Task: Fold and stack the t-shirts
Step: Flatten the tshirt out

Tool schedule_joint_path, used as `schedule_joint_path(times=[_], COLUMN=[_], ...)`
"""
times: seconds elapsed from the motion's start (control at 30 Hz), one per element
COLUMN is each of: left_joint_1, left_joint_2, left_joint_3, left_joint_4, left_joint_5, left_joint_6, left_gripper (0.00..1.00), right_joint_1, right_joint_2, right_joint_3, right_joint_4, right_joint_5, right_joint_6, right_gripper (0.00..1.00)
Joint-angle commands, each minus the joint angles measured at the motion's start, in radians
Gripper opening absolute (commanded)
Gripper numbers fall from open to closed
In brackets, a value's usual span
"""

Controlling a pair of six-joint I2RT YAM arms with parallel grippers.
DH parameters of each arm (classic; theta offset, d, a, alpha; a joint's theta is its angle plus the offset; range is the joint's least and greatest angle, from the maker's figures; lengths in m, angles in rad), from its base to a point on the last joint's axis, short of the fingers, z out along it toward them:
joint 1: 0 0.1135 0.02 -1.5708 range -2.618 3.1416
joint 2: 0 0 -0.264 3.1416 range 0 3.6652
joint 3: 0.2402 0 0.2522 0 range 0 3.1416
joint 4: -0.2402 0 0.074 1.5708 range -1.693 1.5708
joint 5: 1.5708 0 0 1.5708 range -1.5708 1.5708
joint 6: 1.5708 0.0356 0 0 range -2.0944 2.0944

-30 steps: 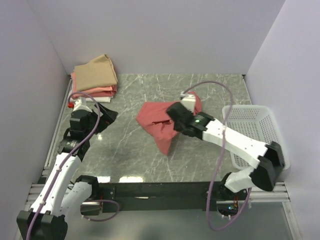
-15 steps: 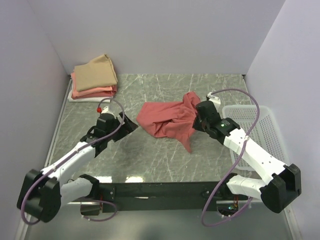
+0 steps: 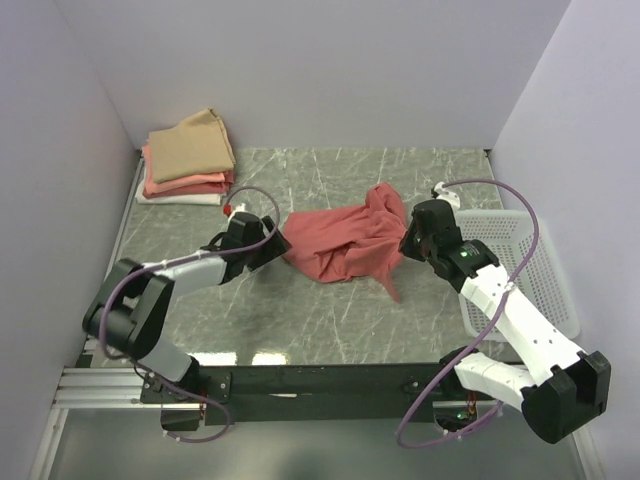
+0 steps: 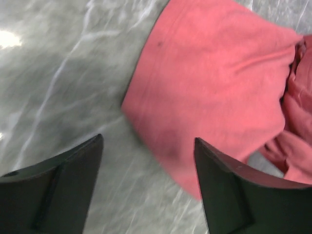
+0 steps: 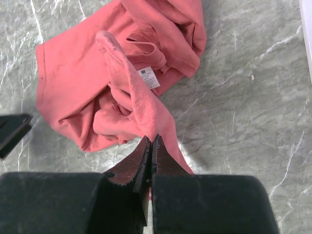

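Observation:
A salmon-red t-shirt (image 3: 345, 245) lies crumpled and partly spread in the middle of the marble table. My right gripper (image 3: 408, 245) is shut on a raised fold of the t-shirt (image 5: 83, 87) at its right side; in the right wrist view the jaws (image 5: 151, 139) pinch the cloth. My left gripper (image 3: 279, 247) is low at the shirt's left corner, open, and that corner (image 4: 214, 87) reaches in between its fingers (image 4: 148, 141). Tan, salmon-pink and white folded t-shirts form a stack (image 3: 188, 160) at the back left corner.
A white perforated basket (image 3: 500, 216) stands at the right edge, partly behind my right arm. Walls close in the table on the left, back and right. Bare marble (image 3: 300, 310) lies in front of the shirt.
My left arm has swung from the left side over to the shirt's left corner, its jaws narrowing slightly. My right gripper has pulled the shirt to the right, spreading it out.

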Motion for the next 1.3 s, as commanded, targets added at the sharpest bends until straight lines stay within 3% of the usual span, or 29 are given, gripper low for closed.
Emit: schedule_joint_path(times=[0.0,0.2,0.3,0.33,0.43,0.67,0.87,1.0,1.17,1.27], left_joint_1=[-0.012,-0.063,-0.077,-0.078,-0.078,-0.043,0.02,0.023,0.023,0.026], left_joint_2=[0.098,0.217,0.246,0.249,0.223,-0.085,-0.476,-0.632,-0.742,-0.708], left_joint_3=[0.097,0.177,0.195,0.201,0.232,0.27,0.347,0.41,0.47,0.493], left_joint_4=[0.092,0.055,0.037,0.026,-0.014,-0.204,-0.393,-0.482,-0.56,-0.542], left_joint_5=[0.001,-0.018,-0.029,-0.031,-0.047,-0.164,-0.227,-0.255,-0.31,-0.345], left_joint_6=[-0.019,-0.033,-0.035,-0.035,-0.025,0.022,0.08,0.107,0.117,0.139], left_gripper=[0.78,0.69,0.49,0.31,0.01,0.01,0.01,0.01,0.01,0.01], right_joint_1=[-0.021,-0.04,-0.045,-0.047,-0.053,-0.102,-0.152,-0.157,-0.159,-0.159], right_joint_2=[-0.021,-0.014,-0.008,-0.006,0.005,-0.04,-0.161,-0.274,-0.362,-0.341], right_joint_3=[0.022,0.057,0.071,0.08,0.115,0.258,0.371,0.429,0.44,0.424], right_joint_4=[0.026,0.016,0.019,0.021,0.007,-0.06,-0.123,-0.168,-0.169,-0.122], right_joint_5=[-0.024,-0.038,-0.056,-0.061,-0.072,-0.044,-0.038,-0.024,-0.084,-0.124], right_joint_6=[-0.022,-0.025,-0.023,-0.022,-0.02,-0.035,-0.041,-0.026,0.001,0.006], right_gripper=[0.0,0.0,0.0,0.0,0.0,0.0,0.0,0.0,0.0,0.0])
